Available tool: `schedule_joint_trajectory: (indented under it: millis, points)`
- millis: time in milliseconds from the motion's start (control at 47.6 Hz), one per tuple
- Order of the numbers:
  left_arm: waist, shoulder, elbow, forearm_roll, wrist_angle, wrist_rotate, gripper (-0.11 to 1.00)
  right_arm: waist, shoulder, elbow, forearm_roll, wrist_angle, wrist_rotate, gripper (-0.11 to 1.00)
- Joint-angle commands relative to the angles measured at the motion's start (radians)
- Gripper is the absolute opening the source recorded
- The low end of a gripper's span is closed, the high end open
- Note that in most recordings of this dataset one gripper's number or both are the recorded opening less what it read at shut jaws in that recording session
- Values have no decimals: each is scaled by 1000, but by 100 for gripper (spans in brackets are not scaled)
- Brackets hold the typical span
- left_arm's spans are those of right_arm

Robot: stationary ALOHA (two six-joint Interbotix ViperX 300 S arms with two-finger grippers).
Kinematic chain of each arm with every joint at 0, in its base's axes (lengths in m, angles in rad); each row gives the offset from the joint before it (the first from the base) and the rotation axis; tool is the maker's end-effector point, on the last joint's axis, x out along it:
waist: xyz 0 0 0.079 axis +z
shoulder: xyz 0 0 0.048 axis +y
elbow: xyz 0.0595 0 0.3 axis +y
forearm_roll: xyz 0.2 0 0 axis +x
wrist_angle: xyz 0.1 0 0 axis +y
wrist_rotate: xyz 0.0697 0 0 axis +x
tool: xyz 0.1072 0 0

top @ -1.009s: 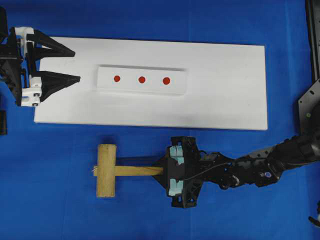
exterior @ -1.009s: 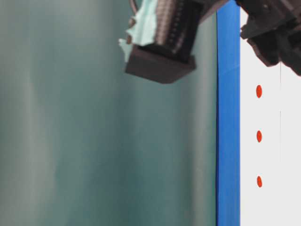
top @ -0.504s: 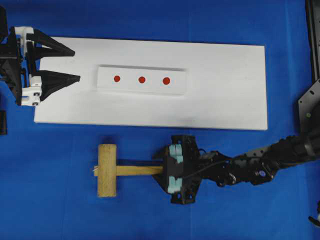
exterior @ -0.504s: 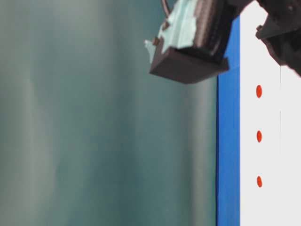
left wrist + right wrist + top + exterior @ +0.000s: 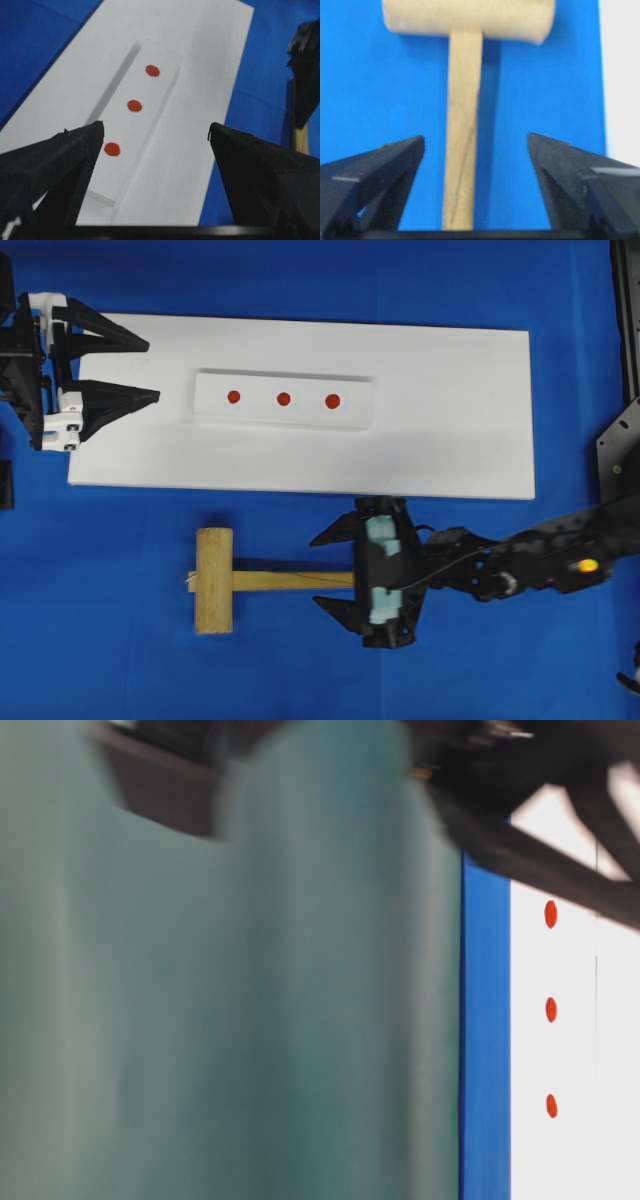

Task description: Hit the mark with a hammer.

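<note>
White board (image 5: 450, 440) lies just beside the hammer (image 5: 225, 581).

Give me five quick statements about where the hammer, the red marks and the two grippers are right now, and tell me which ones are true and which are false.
1. The hammer lies on the blue surface, off the white board. True.
2. The right gripper is clamped shut on the handle. False: its fingers stand open on either side of the handle, not gripping it.
3. Three red marks sit in a row on the raised white strip. True.
4. The left gripper holds the hammer. False: it is open and empty, over the board's left end.
5. The hammer's head rests on a red mark. False: the head is on the blue surface, below the board in the overhead view.
</note>
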Motion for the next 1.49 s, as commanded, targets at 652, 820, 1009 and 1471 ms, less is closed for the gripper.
schedule_joint_trajectory:
  millis: [652,820,1009,1471]
  points:
    - [-40,-20,-8,3,15,87,82,-287,-591,249,-2,118,-193,80]
    - [-49,-55,2,3,8,169,82,-324,-744,325,-2,158,-222,80]
    - [-49,-127,21,2,-3,219,82,-364,-916,451,-2,166,-250,80]
    - [-57,-333,137,3,-2,299,82,-376,-1108,689,0,160,-253,74]
